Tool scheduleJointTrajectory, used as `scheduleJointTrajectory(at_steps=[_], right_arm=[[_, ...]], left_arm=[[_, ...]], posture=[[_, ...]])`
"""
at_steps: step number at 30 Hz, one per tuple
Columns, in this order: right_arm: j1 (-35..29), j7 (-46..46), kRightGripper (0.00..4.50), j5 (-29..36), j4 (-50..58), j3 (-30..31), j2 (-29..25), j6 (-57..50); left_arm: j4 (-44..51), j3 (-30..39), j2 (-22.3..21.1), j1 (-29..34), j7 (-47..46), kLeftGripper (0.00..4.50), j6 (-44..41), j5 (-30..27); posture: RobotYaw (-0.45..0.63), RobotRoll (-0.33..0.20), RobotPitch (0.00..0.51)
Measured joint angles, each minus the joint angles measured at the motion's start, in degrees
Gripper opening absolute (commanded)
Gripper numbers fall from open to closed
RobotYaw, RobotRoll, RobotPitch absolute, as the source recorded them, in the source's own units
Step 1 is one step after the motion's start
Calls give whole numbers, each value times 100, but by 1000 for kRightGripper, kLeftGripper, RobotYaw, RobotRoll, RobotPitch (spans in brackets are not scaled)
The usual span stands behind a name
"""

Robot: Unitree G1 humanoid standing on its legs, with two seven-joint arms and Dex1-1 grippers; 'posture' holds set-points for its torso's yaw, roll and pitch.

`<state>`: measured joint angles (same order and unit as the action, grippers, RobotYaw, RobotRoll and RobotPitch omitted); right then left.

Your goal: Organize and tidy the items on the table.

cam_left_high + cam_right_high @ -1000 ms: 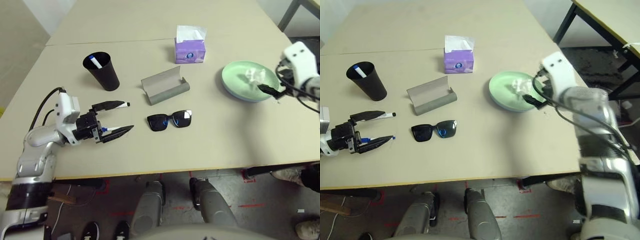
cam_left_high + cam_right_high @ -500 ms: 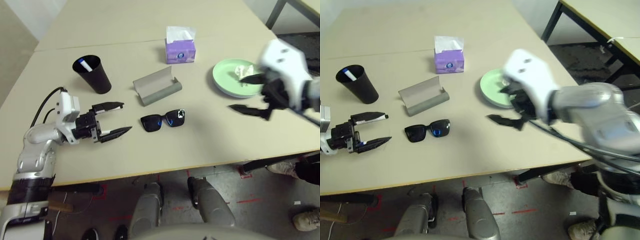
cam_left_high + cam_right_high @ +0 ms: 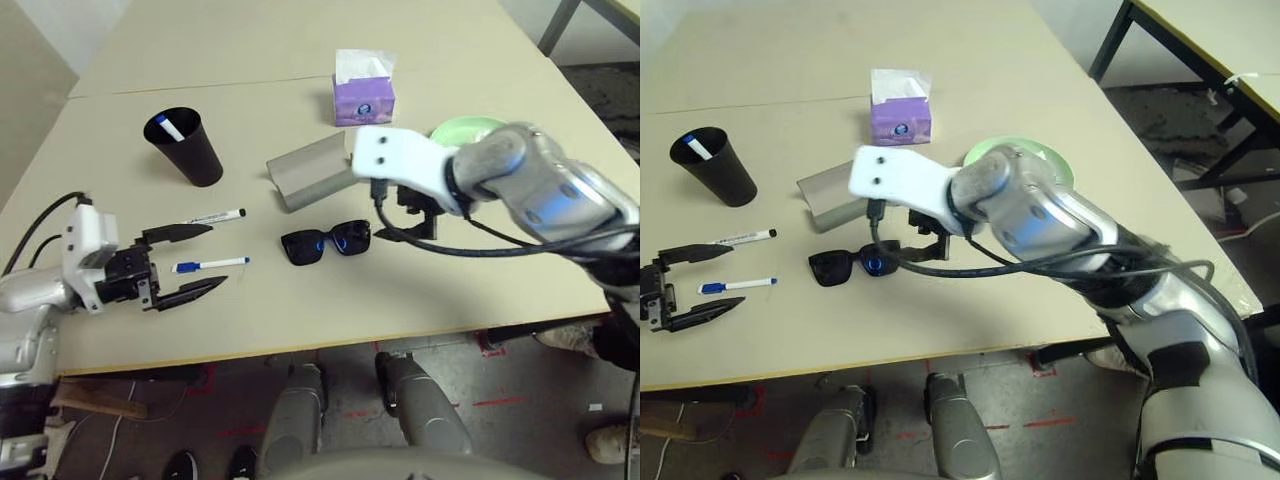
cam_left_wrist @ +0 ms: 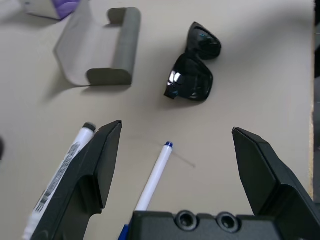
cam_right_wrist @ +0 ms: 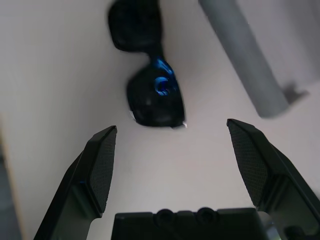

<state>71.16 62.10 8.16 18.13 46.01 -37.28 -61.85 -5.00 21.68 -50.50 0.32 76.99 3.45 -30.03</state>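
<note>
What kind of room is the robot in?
Probably a lab or workshop, not a home. The plain beige table stands on a bare floor with red tape marks, and another metal-legged table sits nearby.

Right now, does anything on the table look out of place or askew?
Two markers lie loose by the open left pincer: black-capped and blue-capped, while a third stands in the black cup. The sunglasses sit outside the open grey case, below the open right pincer.
</note>
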Motion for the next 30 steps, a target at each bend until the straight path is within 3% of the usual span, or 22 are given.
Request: scheduleJointTrajectory(at_steps=[7, 16, 30], right_arm=[[471, -105, 4475, -199, -908, 152, 1046, -137], [6, -487, 4475, -752, -2249, 641, 2022, 409], [-229, -419, 4475, -1199, -2833, 677, 2277, 1069]], left_arm=[[83, -8, 40, 8, -181, 4500, 21, 32], [20, -2, 31, -25, -220, 4500, 48, 50], [33, 106, 46, 206, -270, 4500, 111, 47]], posture=[[-70, 0, 194], [-53, 0, 205], [-51, 0, 201]])
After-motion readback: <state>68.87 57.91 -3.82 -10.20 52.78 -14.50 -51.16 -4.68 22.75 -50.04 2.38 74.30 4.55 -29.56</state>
